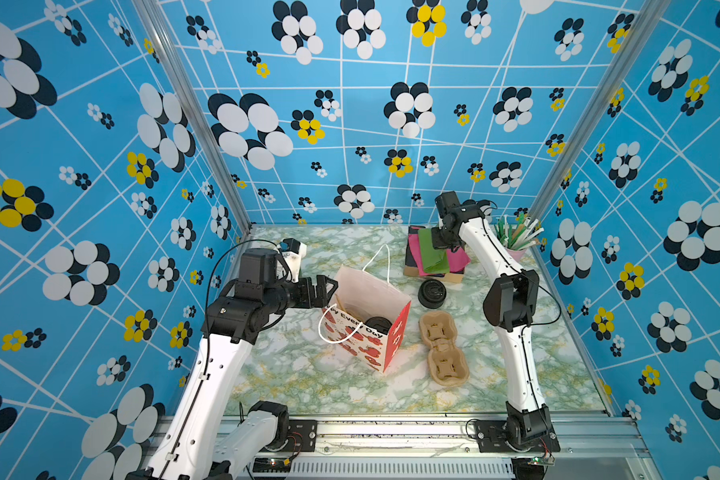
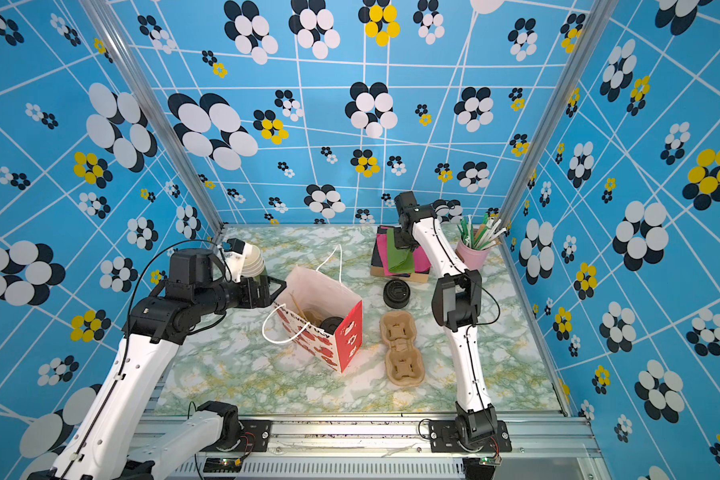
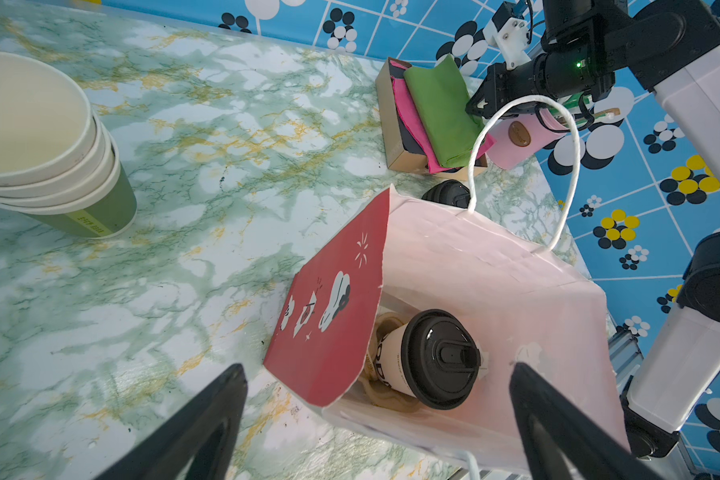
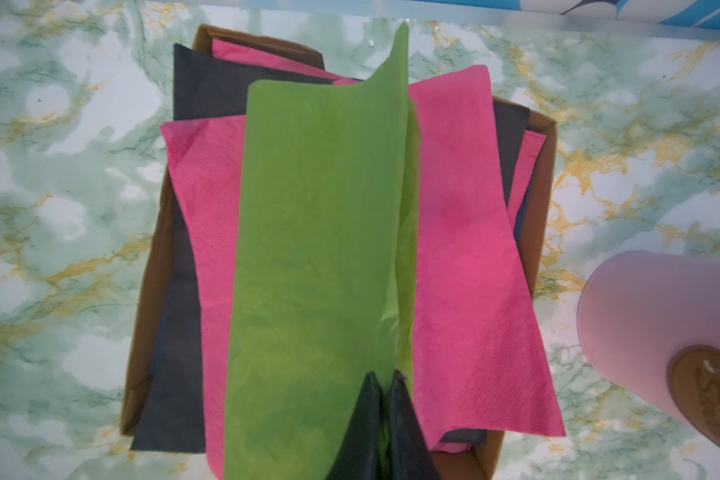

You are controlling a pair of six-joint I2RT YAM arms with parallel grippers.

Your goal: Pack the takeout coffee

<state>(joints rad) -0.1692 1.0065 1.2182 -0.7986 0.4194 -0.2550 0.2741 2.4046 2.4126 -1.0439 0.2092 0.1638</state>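
Observation:
The takeout coffee, a white cup with dark lettering and a black sip lid, sits inside the open red-and-white paper bag on a brown carrier piece. Both top views show only its lid inside the bag. My left gripper hangs open at the bag's left rim, holding nothing. My right gripper is over the napkin box at the back, shut on a raised fold of the green napkin.
A stack of black lids and a brown cup carrier lie right of the bag. The napkin box holds pink and dark napkins. A pink cup of straws stands at the back right. Nested lidless cups stand at the back left.

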